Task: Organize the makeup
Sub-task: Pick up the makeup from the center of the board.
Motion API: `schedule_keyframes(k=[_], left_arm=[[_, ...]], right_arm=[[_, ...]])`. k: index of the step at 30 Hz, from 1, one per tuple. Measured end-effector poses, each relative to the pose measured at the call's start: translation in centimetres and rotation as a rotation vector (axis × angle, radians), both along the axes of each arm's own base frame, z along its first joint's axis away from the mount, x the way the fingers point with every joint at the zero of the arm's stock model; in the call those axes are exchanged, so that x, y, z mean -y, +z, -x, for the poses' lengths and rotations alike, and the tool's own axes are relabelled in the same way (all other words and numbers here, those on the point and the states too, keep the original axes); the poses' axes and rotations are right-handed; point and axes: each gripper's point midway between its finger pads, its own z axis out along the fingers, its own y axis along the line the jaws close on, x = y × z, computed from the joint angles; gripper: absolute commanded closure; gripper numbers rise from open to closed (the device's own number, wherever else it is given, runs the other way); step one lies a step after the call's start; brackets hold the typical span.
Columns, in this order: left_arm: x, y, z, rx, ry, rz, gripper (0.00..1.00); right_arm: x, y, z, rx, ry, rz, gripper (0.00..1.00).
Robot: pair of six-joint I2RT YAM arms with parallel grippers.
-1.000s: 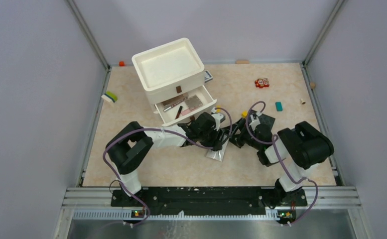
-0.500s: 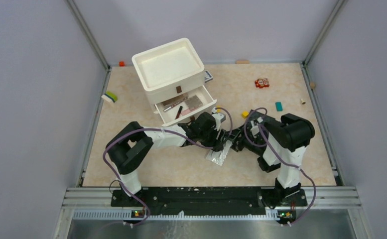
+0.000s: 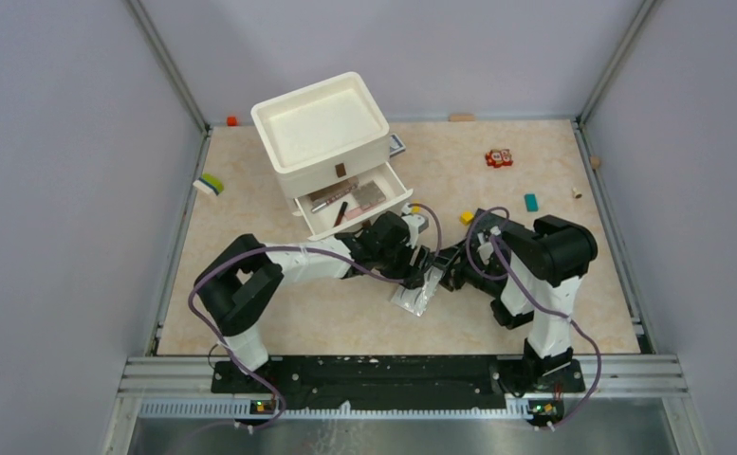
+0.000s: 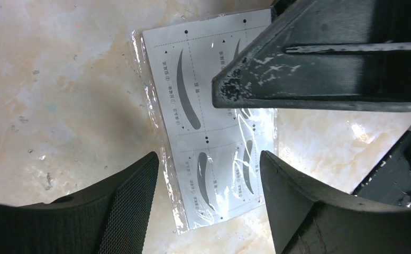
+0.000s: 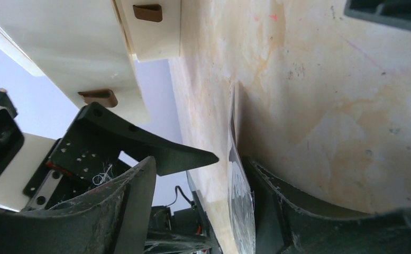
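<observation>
The white eyebrow stencil card (image 4: 192,106), in its clear sleeve, lies on the worktop (image 4: 60,79) directly under the gap of the left claw (image 4: 208,159), whose fingers stand spread with nothing pinched. The right claw (image 5: 200,161) is spread too. The card's edge sits between its fingers, close beside one and apart from the other.

Bright, even overhead light; only soft shadows on the beige marbled tabletop (image 3: 345,322). Glare streaks the clear sleeve of the white eyebrow stencil card (image 4: 203,132). Diffuse dark shadow beside my black left fingers (image 4: 113,211); card print sharp.
</observation>
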Motion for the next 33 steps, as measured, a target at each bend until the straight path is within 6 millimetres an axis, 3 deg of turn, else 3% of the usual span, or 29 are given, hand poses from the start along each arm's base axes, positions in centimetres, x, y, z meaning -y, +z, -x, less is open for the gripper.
schedule_keyframes(k=[5, 19, 33], left_arm=[[-0.2, 1.9, -0.1, 0.026, 0.001, 0.012, 0.24], [-2.0, 6.2, -1.0, 0.145, 0.041, 0.008, 0.23], [-4.0, 4.8, -0.6, 0.149, 0.075, -0.057, 0.23]], right_arm=[[0.0, -0.2, 0.0, -0.001, -0.001, 0.005, 0.45], [0.1, -0.5, 0.3, 0.002, 0.007, 0.021, 0.46], [0.5, -0.5, 0.9, 0.07, 0.029, 0.077, 0.54]])
